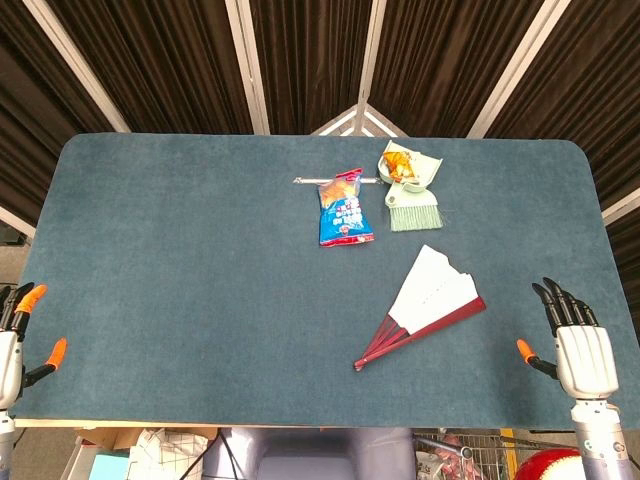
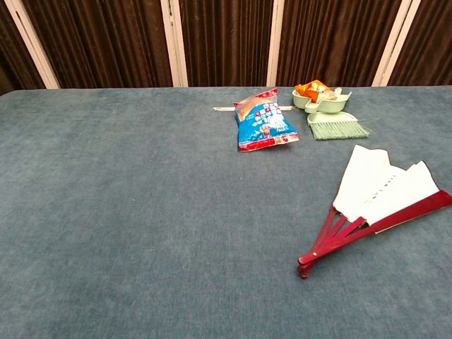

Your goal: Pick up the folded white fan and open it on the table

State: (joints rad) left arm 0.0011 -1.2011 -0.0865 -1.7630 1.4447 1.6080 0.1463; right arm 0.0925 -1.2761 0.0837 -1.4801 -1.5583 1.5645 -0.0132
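The white paper fan with dark red ribs lies partly spread on the blue table, right of centre; in the chest view the fan has its pivot end pointing toward the near edge. My right hand hovers at the table's near right corner, fingers apart and holding nothing, a short way right of the fan. My left hand sits at the near left edge, fingers apart and empty, far from the fan. Neither hand shows in the chest view.
A blue snack bag lies at the table's far middle with a thin stick behind it. To its right are a green dustpan holding an orange packet and a small green brush. Dark curtains hang behind.
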